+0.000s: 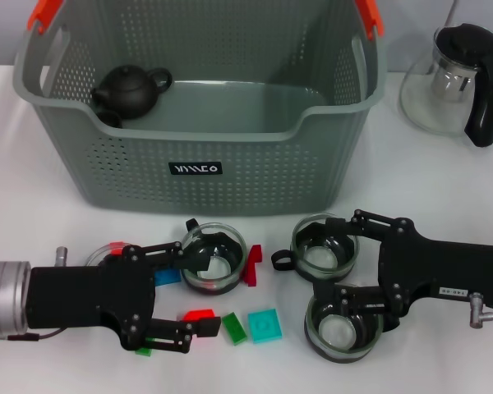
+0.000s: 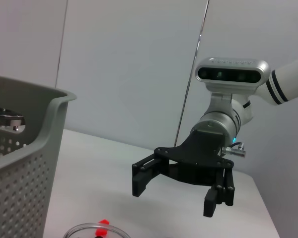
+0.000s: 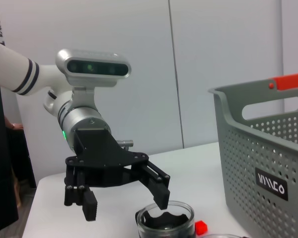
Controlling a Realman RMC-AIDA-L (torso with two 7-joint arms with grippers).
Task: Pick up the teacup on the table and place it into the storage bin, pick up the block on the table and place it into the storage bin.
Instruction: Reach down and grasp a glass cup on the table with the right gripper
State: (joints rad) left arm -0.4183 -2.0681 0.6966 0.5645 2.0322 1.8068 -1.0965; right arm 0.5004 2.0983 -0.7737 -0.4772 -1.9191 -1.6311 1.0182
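Here the bin [image 1: 197,123] stands at the far middle of the white tabletop [image 1: 444,172], a black teapot [image 1: 130,89] lying inside near its left wall. Four glass teacups sit in front of it: one [image 1: 214,258] left of centre, one [image 1: 324,248] right of centre, one [image 1: 343,327] nearer the robot, one partly hidden under the left hand. Small flat blocks lie among them: a red one [image 1: 253,264] beside the left cup, a green one [image 1: 235,327] and a teal one [image 1: 264,324] closer in. The left hand [image 1: 195,295] hangs low with fingers spread, one finger over the left cup. The right hand [image 1: 335,263] is released too, spread between the two right cups. A glass pitcher [image 1: 456,78] stands far right.
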